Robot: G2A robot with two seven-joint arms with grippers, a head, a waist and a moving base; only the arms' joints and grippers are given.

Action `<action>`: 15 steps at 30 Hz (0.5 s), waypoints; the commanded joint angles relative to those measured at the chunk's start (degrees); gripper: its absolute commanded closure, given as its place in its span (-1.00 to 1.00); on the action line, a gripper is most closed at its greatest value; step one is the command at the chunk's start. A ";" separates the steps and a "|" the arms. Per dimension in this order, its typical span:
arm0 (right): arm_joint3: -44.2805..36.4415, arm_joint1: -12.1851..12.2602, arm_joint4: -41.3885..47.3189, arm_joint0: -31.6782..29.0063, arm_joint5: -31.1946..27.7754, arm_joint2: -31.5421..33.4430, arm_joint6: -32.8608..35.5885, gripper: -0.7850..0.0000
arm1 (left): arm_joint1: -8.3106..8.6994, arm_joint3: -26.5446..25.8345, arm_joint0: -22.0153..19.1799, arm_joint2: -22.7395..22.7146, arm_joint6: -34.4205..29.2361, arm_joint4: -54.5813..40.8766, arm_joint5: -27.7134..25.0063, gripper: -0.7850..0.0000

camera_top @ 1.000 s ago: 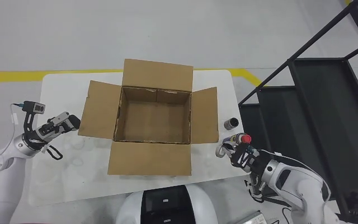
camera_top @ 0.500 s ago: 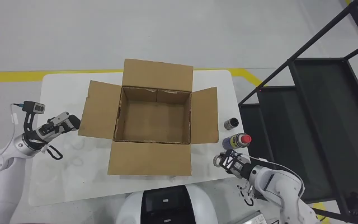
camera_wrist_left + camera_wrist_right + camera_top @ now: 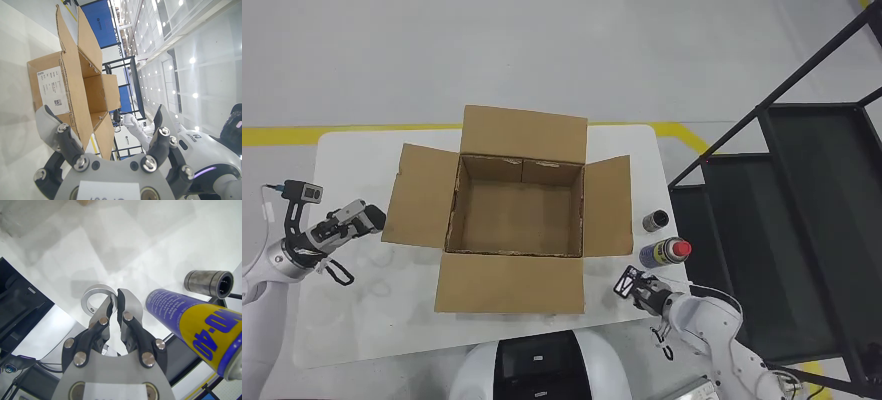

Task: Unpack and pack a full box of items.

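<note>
Centrally on the white table (image 3: 352, 310) sits the cardboard box (image 3: 517, 215), all four flaps folded outward and its brown floor in plain sight from above; the left wrist view shows a white label on its side wall (image 3: 52, 92). The left gripper (image 3: 370, 217) hangs just beside the box's left flap with its fingers (image 3: 46, 117) spread wide and nothing between them (image 3: 102, 108). The right gripper (image 3: 628, 285) is near the table's front edge, just off the box's front right corner. In its own wrist view (image 3: 115, 298) the two dark pads are pressed nearly together on the rim of a metal ring (image 3: 94, 294), one pad inside the hoop and one outside. Whether the ring rests on the table or is raised a little cannot be told. Near that gripper, toward the table's right edge, a blue and yellow spray can (image 3: 662, 252) with a red cap stands upright, apart from the ring (image 3: 189, 323). Just beyond the can stands a short steel linear bearing (image 3: 655, 219), its open bore showing (image 3: 209, 283). A black stepped rack (image 3: 802, 180) stands off the table's right side.
</note>
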 commanded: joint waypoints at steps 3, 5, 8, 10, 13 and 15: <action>1.83 -0.08 -0.62 1.61 0.49 -1.90 2.40 1.00 | 0.00 0.00 0.00 0.00 0.00 0.00 0.00 -1.00; 2.74 -0.14 -0.26 2.35 1.05 -2.54 2.97 1.00 | 0.00 0.00 0.00 0.00 0.00 0.00 0.00 -1.00; 4.19 -0.20 -0.27 3.66 1.82 -3.42 4.23 1.00 | 0.00 0.00 0.00 0.00 0.00 0.00 0.00 -1.00; 5.05 -0.33 0.99 4.38 2.71 -3.85 4.95 0.95 | 0.00 0.00 0.00 0.00 0.00 0.00 0.00 -1.00; 5.91 -0.37 1.72 5.19 3.03 -4.43 5.77 0.87 | 0.00 0.00 0.00 0.00 0.00 0.00 0.00 -1.00; 6.67 -0.40 2.30 5.63 3.61 -4.66 6.03 0.33 | 0.00 0.00 0.00 0.00 0.00 0.00 0.00 -1.00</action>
